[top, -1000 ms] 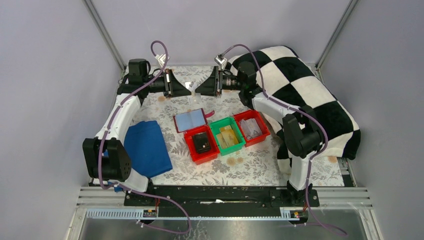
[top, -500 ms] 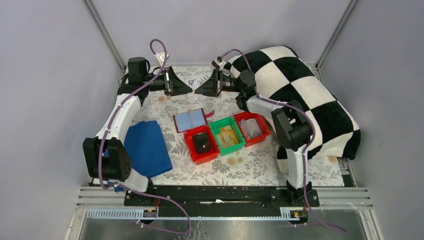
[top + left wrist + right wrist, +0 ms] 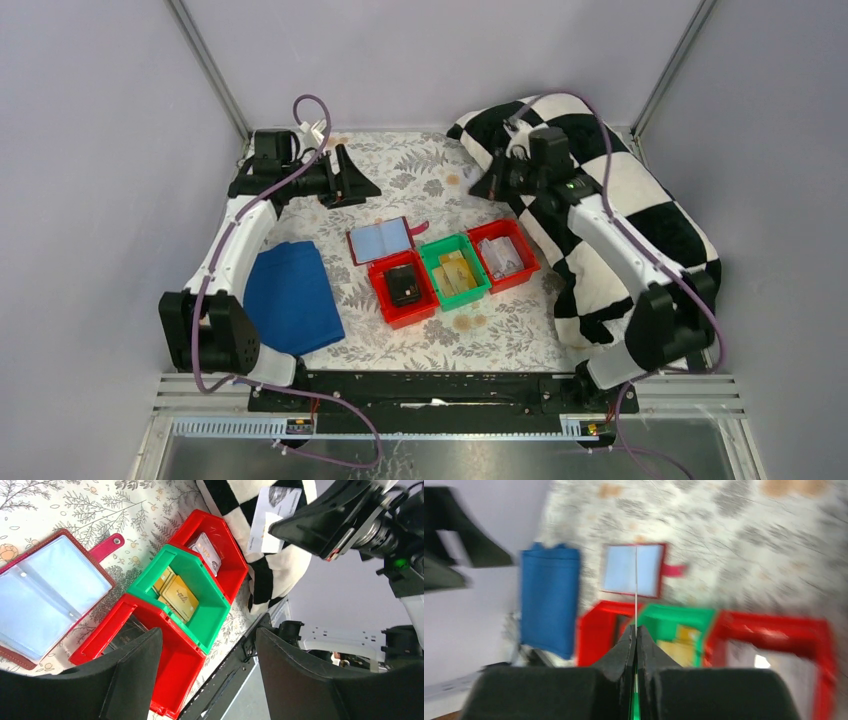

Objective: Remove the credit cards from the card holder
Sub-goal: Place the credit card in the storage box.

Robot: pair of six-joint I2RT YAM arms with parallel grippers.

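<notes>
The right gripper (image 3: 636, 630) is pinched tight on a credit card (image 3: 274, 515), which its own blurred camera shows only as a thin edge-on line. The left gripper (image 3: 362, 187) gapes wide and empty. The card holder (image 3: 380, 240) lies open on the table (image 3: 430, 165); I cannot tell whether its pockets are filled.

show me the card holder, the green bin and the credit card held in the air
card holder (image 3: 380, 240): top view, blue lining
green bin (image 3: 212, 622): left wrist view, side wall
credit card (image 3: 270, 505): left wrist view, white face
</notes>
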